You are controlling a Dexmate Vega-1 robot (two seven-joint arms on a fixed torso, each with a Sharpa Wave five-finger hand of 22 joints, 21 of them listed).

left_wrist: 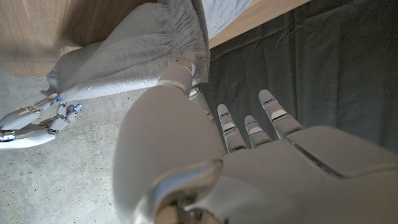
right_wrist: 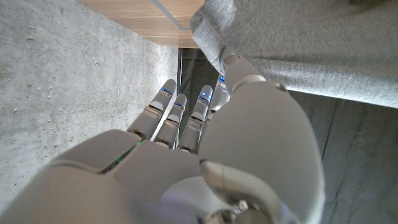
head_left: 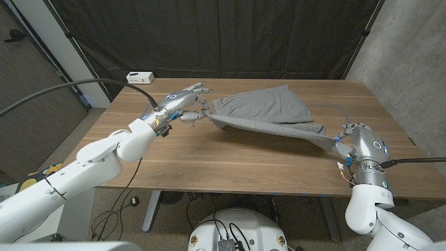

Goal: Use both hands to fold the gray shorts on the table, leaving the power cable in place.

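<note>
Dark curtain hung behind the wooden worktop (head_left: 230,160), with a white power strip (head_left: 140,76) at its back left corner. Both hands were clamped on the gray shorts (head_left: 268,111): left hand (head_left: 182,104) pinching one end of the waistband, right hand (head_left: 352,139) pinching the leg hem, so the edge between them hung stretched above the wood while the rest lay on it. Looked like the fold was only starting, nothing laid over yet.

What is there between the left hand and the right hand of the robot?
The gray shorts span between the left hand and the right hand, the left holding one end of the waistband, the right the leg hem; the head view shows it.
</note>
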